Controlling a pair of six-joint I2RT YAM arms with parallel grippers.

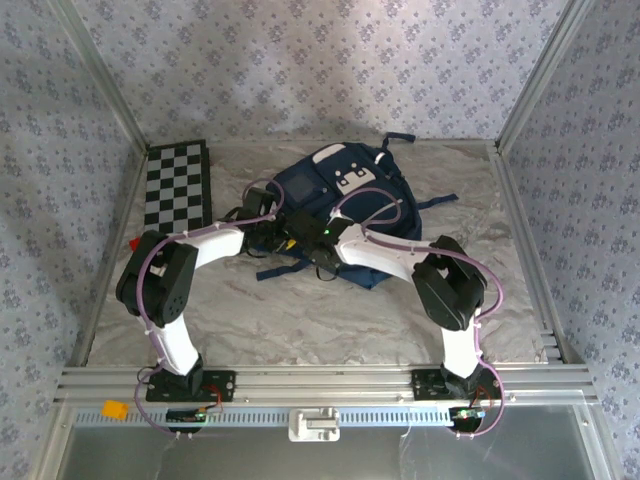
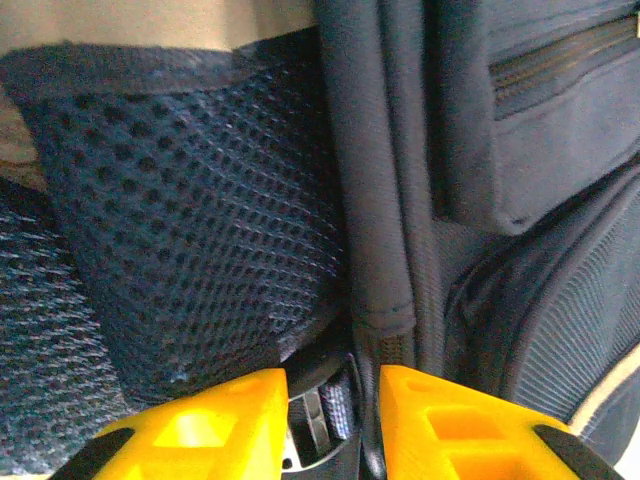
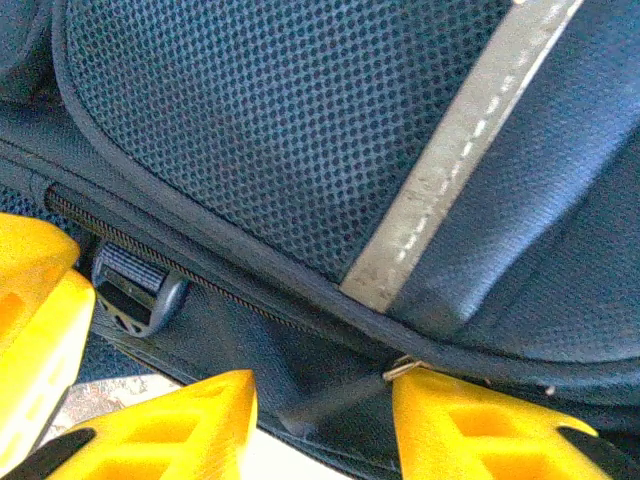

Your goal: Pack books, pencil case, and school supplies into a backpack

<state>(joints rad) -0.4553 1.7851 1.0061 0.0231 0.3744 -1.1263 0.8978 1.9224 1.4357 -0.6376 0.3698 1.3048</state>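
Navy fabric backpack (image 1: 330,190) lying flat, your left gripper (image 2: 332,420) pinching a seam on its side, your right gripper (image 3: 325,420) spread astride its zipper pull (image 3: 405,368).

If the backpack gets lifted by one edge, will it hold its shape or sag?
Probably floppy: the backpack lies slumped flat on the table, so a pulled edge would likely fold up alone. Its mesh panel looks soft and textured, so hardly slippery. Rolling seems unlikely.
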